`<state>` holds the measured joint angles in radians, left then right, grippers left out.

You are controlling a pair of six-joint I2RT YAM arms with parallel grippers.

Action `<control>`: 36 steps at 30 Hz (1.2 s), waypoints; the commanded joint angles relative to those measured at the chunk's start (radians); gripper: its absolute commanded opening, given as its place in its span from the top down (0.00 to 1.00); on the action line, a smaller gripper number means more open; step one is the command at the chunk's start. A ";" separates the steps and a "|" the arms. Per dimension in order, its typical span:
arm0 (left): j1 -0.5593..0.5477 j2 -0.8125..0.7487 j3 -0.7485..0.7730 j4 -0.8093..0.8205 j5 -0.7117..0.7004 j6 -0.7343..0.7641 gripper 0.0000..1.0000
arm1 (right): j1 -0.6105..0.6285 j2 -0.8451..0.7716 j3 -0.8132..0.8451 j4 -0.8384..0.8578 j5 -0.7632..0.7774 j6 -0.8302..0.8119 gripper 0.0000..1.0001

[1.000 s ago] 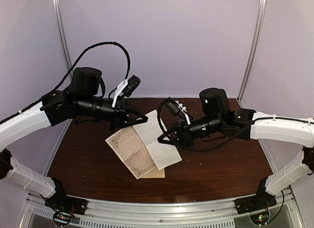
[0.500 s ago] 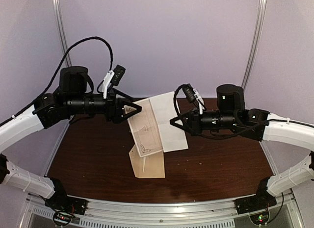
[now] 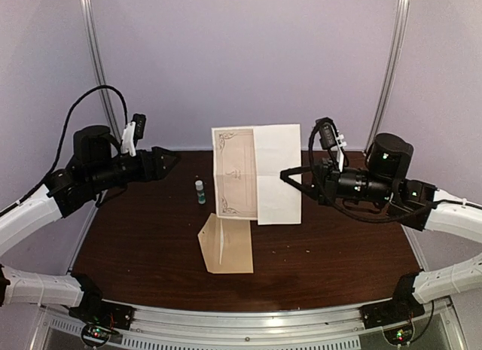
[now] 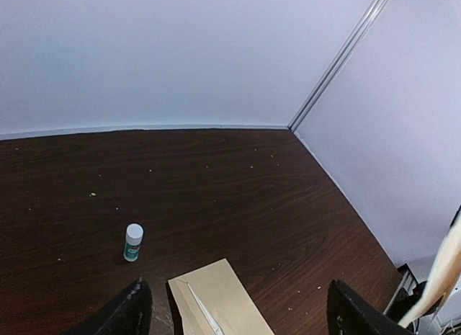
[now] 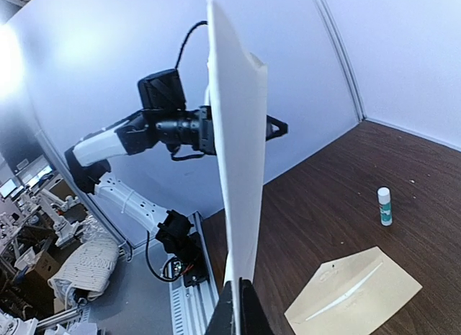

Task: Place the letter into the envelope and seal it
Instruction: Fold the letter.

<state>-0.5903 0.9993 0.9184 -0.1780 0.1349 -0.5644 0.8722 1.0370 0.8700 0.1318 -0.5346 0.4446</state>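
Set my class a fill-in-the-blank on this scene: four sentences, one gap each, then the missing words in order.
The right gripper is shut on the letter, holding it up in the ____.
The left gripper is ____ and holds nothing.
The envelope lies ____ on the table.
The small tube stands ____ on the table.
Missing words: air; open; flat; upright.

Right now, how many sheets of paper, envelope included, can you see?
2. The letter is held upright above the table by the right gripper; the envelope lies flat on the table below it. No others show.
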 commanded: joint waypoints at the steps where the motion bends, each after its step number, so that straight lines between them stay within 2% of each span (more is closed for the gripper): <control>1: 0.004 0.042 -0.046 0.150 0.118 -0.019 0.15 | 0.001 -0.013 -0.007 0.125 -0.141 0.040 1.00; 5: -0.027 0.075 -0.072 0.273 0.308 0.032 0.17 | 0.001 0.007 0.004 0.140 -0.180 0.037 1.00; 11: -0.199 0.136 -0.027 0.318 0.388 0.123 0.17 | 0.002 0.063 0.038 0.124 -0.179 0.053 1.00; 15: -0.260 0.174 0.003 0.356 0.461 0.135 0.17 | 0.001 0.083 0.040 0.108 -0.165 0.050 1.00; 25: -0.286 0.190 0.001 0.455 0.572 0.102 0.16 | 0.002 0.079 0.027 0.101 -0.139 0.043 1.00; 36: -0.311 0.266 0.016 0.558 0.560 0.076 0.17 | 0.016 0.098 0.026 0.121 -0.216 0.048 1.00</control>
<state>-0.8917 1.2369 0.8959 0.2890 0.6762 -0.4721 0.8761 1.1282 0.8795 0.2253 -0.7113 0.4831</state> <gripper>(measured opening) 0.833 0.004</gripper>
